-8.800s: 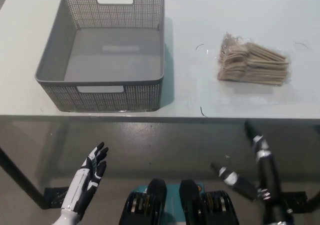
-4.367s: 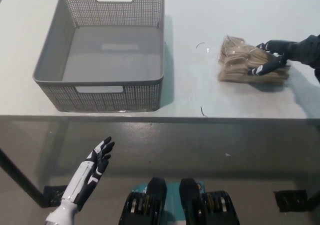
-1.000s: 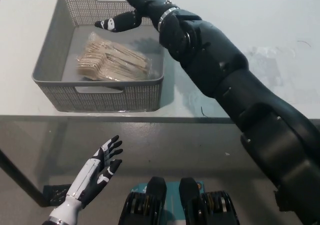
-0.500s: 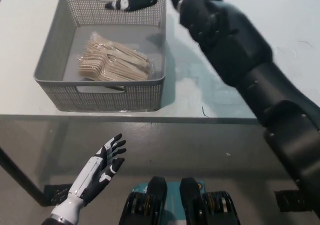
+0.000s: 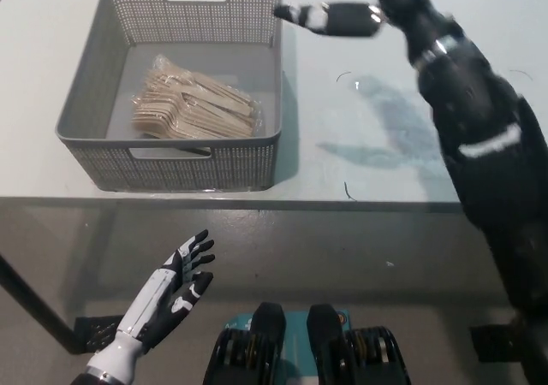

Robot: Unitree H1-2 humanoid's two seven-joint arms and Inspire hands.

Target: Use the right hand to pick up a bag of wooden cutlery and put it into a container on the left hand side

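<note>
- Head view shows the clear plastic bag of pale wooden cutlery (image 5: pixel 193 104) lying flat on the floor of the grey perforated plastic basket (image 5: pixel 103 70), towards the basket's near side and lying at a slight diagonal, with nothing touching it
- Judging from that, the placing step looks done: the bag is inside the container at the robot's left side of the white tabletop (image 5: pixel 377 128), and what is in hand now is clearing the arm away from the basket
- The black right hand (image 5: pixel 321 17) is above the table just outside the basket's far right corner, apart from the rim and well apart from the bag
- Its fingers hold nothing; they point towards picture left, roughly level, but the hand is motion-blurred and seen edge-on, so I cannot tell whether they are spread or drawn together
- The black right arm (image 5: pixel 479 120) comes up the right side of the picture, bends, and reaches across towards the basket; its shadow lies on the bare tabletop to the right of the basket
- The next move, as I judge it, calls only for bringing the right arm off the table to a rest pose, keeping the hand clear of the basket's right wall so the basket is not nudged
- The white left hand (image 5: pixel 171 295) rests below the table's near edge at the lower left, palm facing inward, fingers released and apart, holding nothing
</note>
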